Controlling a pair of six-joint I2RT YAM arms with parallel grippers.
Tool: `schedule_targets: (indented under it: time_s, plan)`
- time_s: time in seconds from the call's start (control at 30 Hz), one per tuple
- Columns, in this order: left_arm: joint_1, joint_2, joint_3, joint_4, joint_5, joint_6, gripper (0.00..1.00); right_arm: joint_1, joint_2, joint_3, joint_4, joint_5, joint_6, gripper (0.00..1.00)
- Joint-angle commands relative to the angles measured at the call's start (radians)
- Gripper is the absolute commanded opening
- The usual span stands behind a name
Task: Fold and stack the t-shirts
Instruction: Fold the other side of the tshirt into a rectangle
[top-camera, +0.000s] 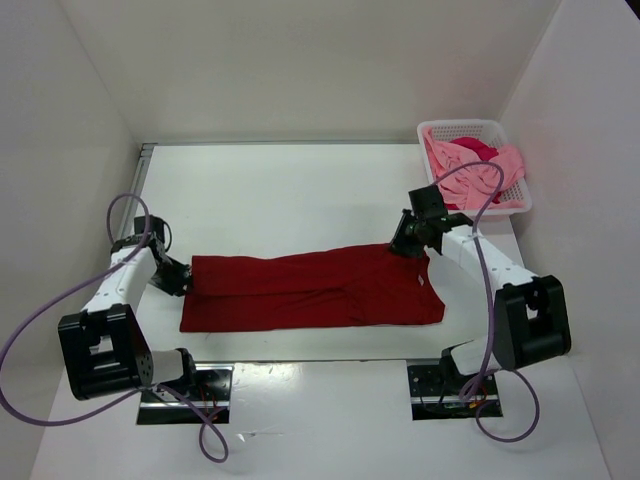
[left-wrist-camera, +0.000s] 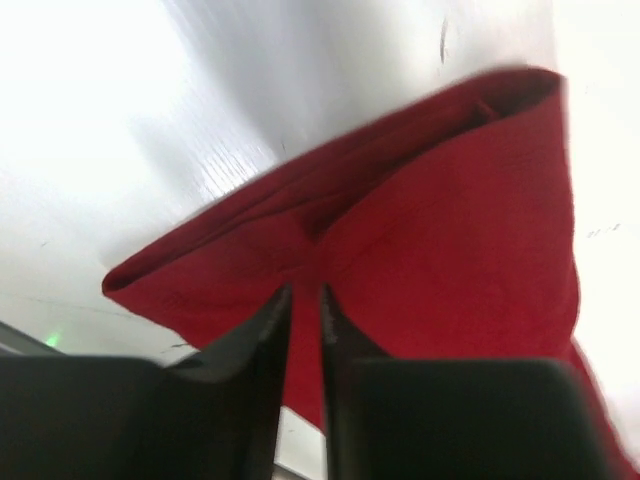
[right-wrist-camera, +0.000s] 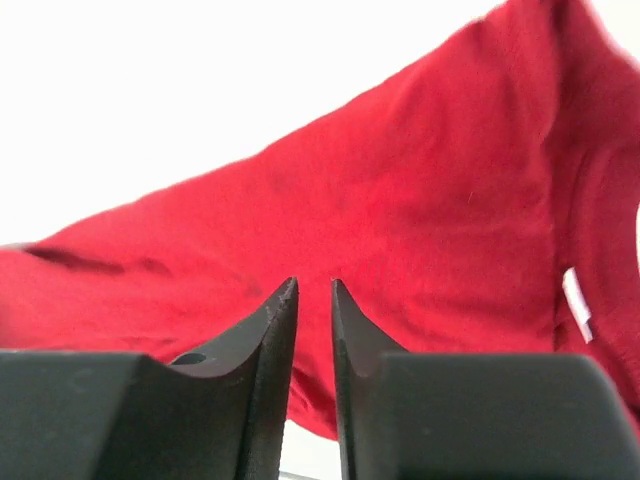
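Dark red t-shirt (top-camera: 310, 290) lies folded between left gripper (left-wrist-camera: 305, 290) and right gripper (right-wrist-camera: 315, 283), both narrowly parted

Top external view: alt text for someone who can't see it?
A dark red t-shirt lies folded lengthwise across the table, the left gripper at its left end, the right gripper at its right. A white basket far right holds pink shirts.

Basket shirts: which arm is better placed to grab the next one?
Right, probably. The white basket with the pink shirts sits in the far right corner, just beyond the right gripper. The left gripper is at the other end of the dark red shirt, much farther away.
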Motion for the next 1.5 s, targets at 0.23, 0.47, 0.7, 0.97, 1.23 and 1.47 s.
schedule_targets:
  time_s: [0.23, 0.47, 0.7, 0.97, 1.23, 1.47]
  plan:
    - [0.025, -0.011, 0.152, 0.058, 0.045, 0.089, 0.28, -0.155, 0.104, 0.12, 0.007, 0.156, -0.082, 0.37]
    - [-0.149, 0.09, 0.055, 0.436, 0.243, 0.045, 0.31, -0.198, 0.219, 0.16, 0.032, 0.185, -0.1, 0.46]
    - [-0.158, 0.268, 0.071, 0.538, 0.218, 0.045, 0.33, -0.198, 0.276, 0.212, 0.03, 0.198, -0.109, 0.29]
    - [-0.039, 0.351, -0.043, 0.584, 0.241, 0.029, 0.33, -0.218, 0.265, 0.203, 0.053, 0.26, -0.09, 0.0]
    - [0.087, 0.294, -0.075, 0.575, 0.197, 0.06, 0.32, -0.25, 0.244, 0.174, 0.073, 0.297, -0.079, 0.0]
    - [0.087, 0.145, -0.027, 0.553, 0.301, 0.06, 0.36, -0.226, 0.169, 0.186, 0.05, 0.239, -0.07, 0.39]
